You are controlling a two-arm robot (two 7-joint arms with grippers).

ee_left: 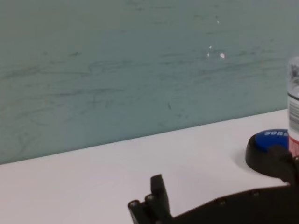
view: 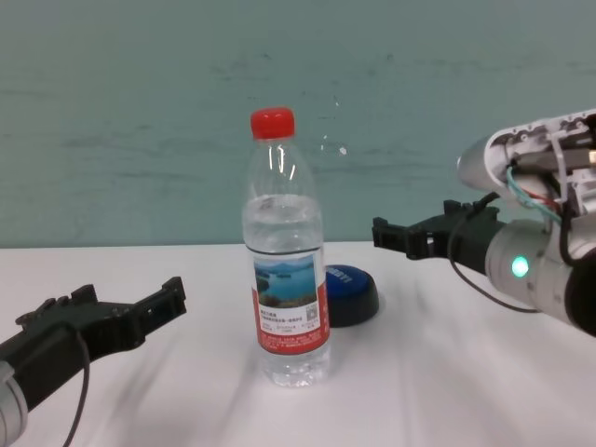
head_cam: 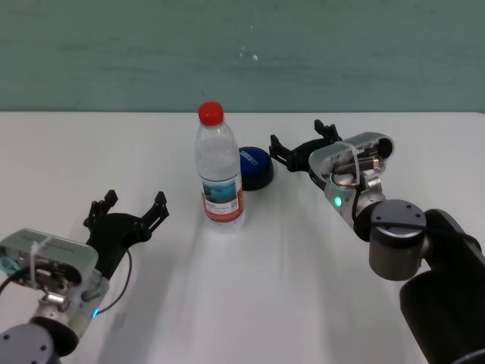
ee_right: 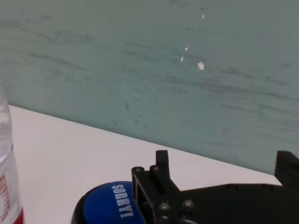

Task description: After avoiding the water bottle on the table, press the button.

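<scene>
My right gripper [head_cam: 305, 142] hangs with fingers apart just beside the button [head_cam: 255, 167], on the side away from the bottle [head_cam: 219, 170], which I judge lets me reach the button without brushing the bottle. The button is a low blue dome with white lettering on a black base, toward the table's [head_cam: 250, 303] far edge, just behind the tall clear red-capped bottle. My left gripper [head_cam: 127, 208], also spread, idles near the near-left corner.
</scene>
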